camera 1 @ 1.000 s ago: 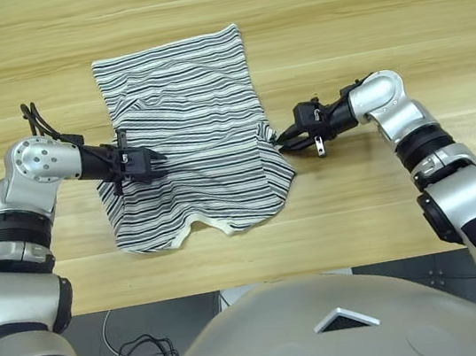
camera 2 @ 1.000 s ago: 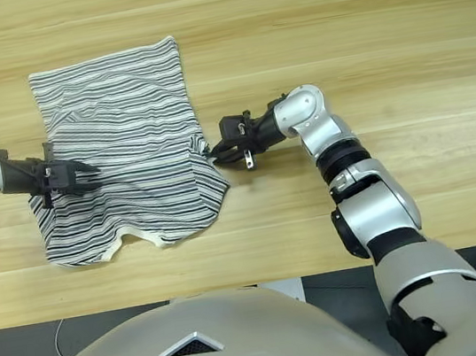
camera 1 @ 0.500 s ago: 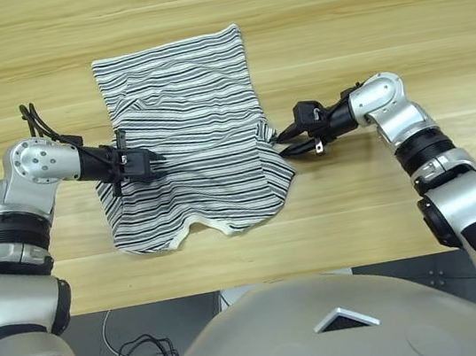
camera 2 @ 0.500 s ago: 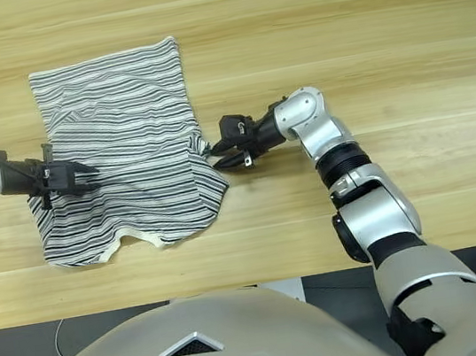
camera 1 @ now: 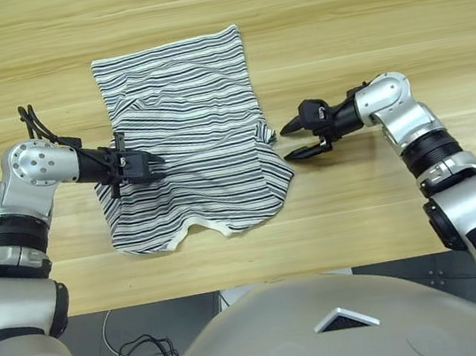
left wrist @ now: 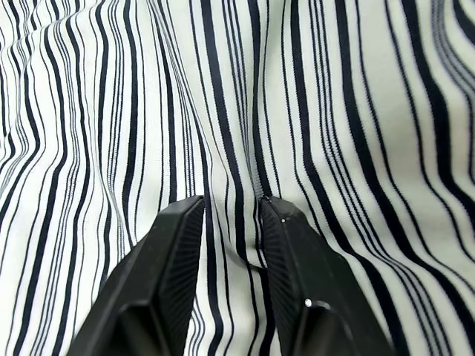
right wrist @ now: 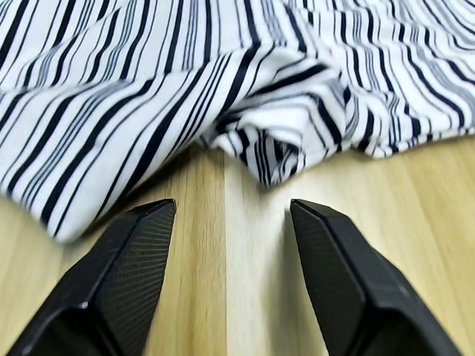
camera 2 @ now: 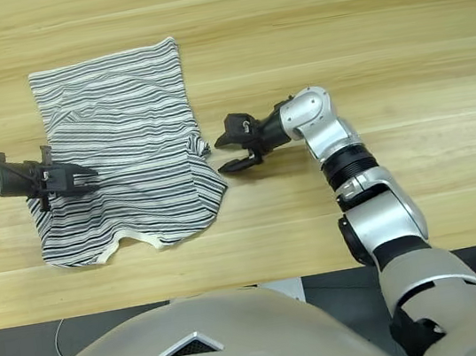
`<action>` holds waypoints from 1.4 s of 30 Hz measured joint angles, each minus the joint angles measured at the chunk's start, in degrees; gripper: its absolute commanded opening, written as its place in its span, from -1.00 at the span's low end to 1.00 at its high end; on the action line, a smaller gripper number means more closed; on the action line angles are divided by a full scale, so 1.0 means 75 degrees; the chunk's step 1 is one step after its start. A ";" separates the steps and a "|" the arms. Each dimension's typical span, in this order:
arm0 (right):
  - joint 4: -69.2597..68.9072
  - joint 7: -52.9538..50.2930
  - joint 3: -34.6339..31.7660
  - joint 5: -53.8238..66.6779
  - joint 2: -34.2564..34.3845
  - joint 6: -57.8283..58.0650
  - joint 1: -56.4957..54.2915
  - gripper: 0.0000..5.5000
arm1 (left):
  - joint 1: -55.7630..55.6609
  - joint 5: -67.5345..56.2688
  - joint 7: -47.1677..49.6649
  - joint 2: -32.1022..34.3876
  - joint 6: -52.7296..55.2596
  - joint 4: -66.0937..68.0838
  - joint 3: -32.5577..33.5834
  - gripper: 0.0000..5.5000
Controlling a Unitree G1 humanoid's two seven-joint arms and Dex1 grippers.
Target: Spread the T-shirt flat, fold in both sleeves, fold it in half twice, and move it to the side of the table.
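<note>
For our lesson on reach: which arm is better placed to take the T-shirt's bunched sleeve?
Probably right. The right claw is open beside the bunched sleeve of the T-shirt, facing it; the left claw grips cloth at the opposite side.

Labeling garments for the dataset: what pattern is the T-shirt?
White with black stripes of varying width. The T-shirt shows it best in the left wrist view.
</note>
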 measured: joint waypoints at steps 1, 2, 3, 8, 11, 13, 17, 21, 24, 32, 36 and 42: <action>0.0065 -0.0060 -0.0020 0.0003 0.0090 -0.0004 -0.0007 0.04 | 0.0006 0.0000 0.0000 0.0004 0.0001 -0.0009 0.0000 -0.47; 0.0119 -0.0105 -0.0043 0.0005 0.0139 -0.0017 -0.0015 0.04 | 0.0010 0.0000 0.0000 0.0008 0.0003 -0.0017 0.0000 -0.47; 0.0217 -0.0158 -0.0075 0.0009 0.0204 -0.0050 -0.0038 0.04 | 0.0019 0.0000 0.0000 0.0015 0.0005 -0.0028 0.0000 -0.47; 0.0488 -0.0297 -0.0120 0.0009 0.0557 -0.0130 -0.0081 0.04 | 0.0038 0.0000 0.0000 0.0032 0.0015 -0.0067 0.0001 -0.47; 0.0640 -0.0412 -0.0144 0.0013 0.0759 -0.0137 -0.0115 0.04 | 0.0040 0.0000 0.0000 0.0033 0.0016 -0.0072 0.0001 -0.47; 0.0827 -0.0457 -0.0229 0.0036 0.0859 -0.0140 -0.0175 -0.07 | 0.0041 0.0000 0.0000 0.0033 0.0024 -0.0075 0.0000 -0.47; 0.1030 -0.0511 -0.0314 0.0051 0.0950 -0.0145 -0.0248 -0.35 | 0.0041 0.0000 0.0000 0.0034 0.0042 -0.0087 0.0000 -0.47; 0.1133 -0.0547 -0.0376 0.0049 0.0951 -0.0175 -0.0283 -0.64 | 0.0047 0.0001 0.0000 0.0038 0.0065 -0.0115 0.0000 -0.47; 0.1155 -0.0557 -0.0394 0.0041 0.0949 -0.0201 -0.0285 -0.84 | 0.0050 0.0001 0.0000 0.0040 0.0076 -0.0127 0.0000 -0.47; 0.1153 -0.0548 -0.0400 -0.0012 0.0910 -0.0243 -0.0298 -0.95 | 0.0065 0.0001 0.0000 0.0052 0.0160 -0.0197 0.0000 -0.47; 0.0970 -0.0348 -0.0408 -0.0080 0.0289 -0.0287 -0.0334 -0.95 | 0.0088 0.0001 0.0000 0.0072 0.0237 -0.0278 0.0000 -0.47; -0.0279 0.0870 -0.0417 0.0006 -0.1001 0.0125 -0.0174 -0.95 | 0.0110 0.0002 0.0000 0.0100 0.0283 -0.0336 -0.0001 -0.47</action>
